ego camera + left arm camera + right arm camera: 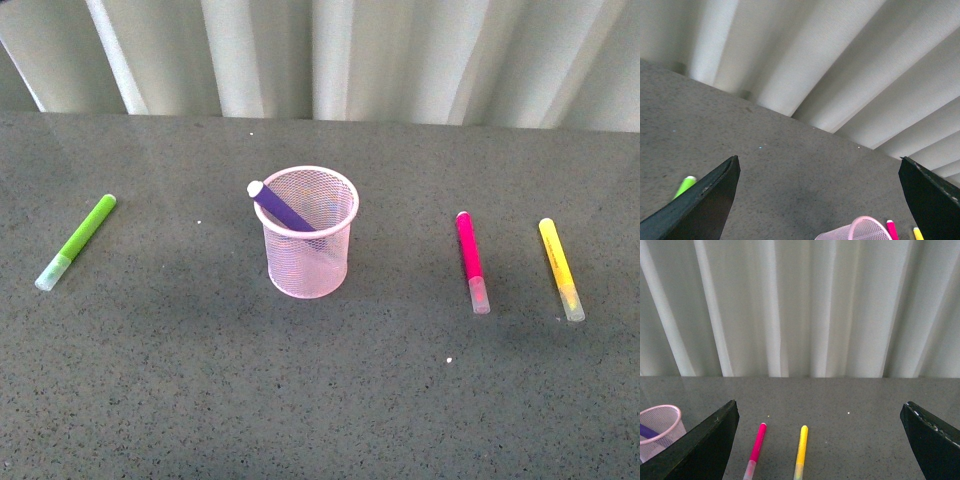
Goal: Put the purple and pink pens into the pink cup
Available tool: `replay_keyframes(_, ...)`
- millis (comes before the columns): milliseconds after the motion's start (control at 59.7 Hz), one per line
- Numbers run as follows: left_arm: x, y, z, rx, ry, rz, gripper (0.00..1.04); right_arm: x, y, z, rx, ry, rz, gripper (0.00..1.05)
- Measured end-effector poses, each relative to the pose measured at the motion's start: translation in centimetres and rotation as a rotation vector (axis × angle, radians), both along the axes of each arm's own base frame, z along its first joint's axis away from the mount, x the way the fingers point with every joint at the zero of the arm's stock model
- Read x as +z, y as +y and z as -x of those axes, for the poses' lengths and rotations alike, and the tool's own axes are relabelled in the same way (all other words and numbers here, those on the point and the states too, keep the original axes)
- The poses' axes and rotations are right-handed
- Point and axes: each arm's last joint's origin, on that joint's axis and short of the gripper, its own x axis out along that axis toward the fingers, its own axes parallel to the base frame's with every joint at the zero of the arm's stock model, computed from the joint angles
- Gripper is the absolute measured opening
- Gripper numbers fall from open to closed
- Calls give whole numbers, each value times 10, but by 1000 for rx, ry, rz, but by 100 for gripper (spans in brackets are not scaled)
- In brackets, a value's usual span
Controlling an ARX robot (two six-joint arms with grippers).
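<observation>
Hovering, left hand (818, 158) and right hand (820, 403) both spread apart, empty; purple pen (280, 208) inside pink cup (302, 266).

The desk (200, 400) is dark grey and finely speckled like stone, mostly matt with a faint sheen. The pink cup (305, 272) is fine wire mesh under a smooth solid rim. The purple pen (280, 208), pink pen (467, 248), green marker (85, 233) and yellow marker (555, 258) have smooth plastic-looking barrels; the three lying flat show translucent caps. The curtain (400, 60) is pale matt cloth. The left gripper (818, 159) and right gripper (818, 402) look matt black, with scuffed edges.
</observation>
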Motion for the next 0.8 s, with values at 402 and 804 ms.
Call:
replay_keyframes(402,28,58,94,189,-6,-75,98,0,0,0,0,0,0,98)
replay_keyframes(804,6,98,181,417,26,-16,96,0,0,0,0,0,0,98)
